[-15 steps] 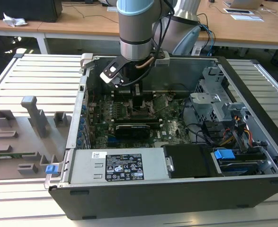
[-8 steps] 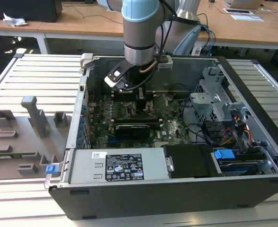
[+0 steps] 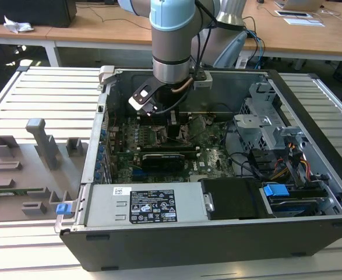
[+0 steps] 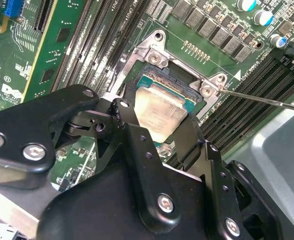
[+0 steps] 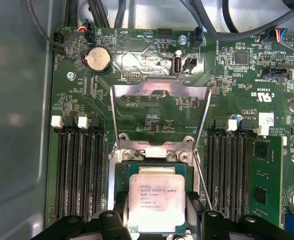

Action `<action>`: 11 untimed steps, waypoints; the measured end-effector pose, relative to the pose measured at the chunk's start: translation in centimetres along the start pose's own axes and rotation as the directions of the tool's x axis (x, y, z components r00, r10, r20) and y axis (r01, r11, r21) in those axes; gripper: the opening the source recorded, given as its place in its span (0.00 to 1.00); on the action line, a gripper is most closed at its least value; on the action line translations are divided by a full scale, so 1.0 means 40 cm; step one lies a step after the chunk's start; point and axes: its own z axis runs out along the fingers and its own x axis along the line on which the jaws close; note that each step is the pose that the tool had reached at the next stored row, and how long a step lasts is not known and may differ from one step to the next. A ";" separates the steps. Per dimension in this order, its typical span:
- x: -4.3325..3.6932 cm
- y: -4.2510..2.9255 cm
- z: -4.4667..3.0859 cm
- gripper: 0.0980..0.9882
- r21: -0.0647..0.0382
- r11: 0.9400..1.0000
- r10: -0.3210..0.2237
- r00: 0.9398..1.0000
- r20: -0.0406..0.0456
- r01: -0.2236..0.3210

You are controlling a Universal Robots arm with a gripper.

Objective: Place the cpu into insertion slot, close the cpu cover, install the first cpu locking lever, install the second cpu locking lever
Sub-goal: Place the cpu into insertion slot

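In both wrist views the cpu (image 5: 156,197) (image 4: 156,112), a flat square chip with a silver top, sits between my gripper's black fingers (image 5: 119,207). My gripper (image 5: 157,214) (image 4: 157,125) is shut on its two sides. The chip is level and directly at the insertion slot (image 5: 120,172) (image 4: 163,80); I cannot tell whether it rests in it. The cpu cover (image 5: 136,90), a silver frame with a window, stands swung open beyond the slot. A thin wire locking lever (image 4: 259,98) (image 5: 201,175) sticks out beside the slot, unlatched. In the exterior view my gripper (image 3: 176,131) reaches down into the case.
The motherboard (image 3: 159,160) lies in an open computer case (image 3: 217,233) on a slatted table. Black memory slots (image 5: 79,170) (image 5: 232,170) flank the socket on both sides. A drive cage (image 3: 264,125) and cables are at the exterior view's right, a grey fixture tray (image 3: 25,169) at its left.
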 end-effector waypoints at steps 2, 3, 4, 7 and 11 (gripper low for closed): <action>0.000 0.000 0.004 0.50 0.000 1.000 0.000 1.000 0.000 0.000; 0.000 0.000 0.005 0.50 0.000 1.000 0.000 1.000 0.000 0.000; 0.000 0.000 0.006 0.50 0.000 1.000 0.000 1.000 0.000 0.000; 0.000 0.000 0.006 0.50 0.000 1.000 0.000 1.000 0.000 0.000; 0.000 -0.001 0.006 0.58 0.000 1.000 0.000 1.000 0.000 0.000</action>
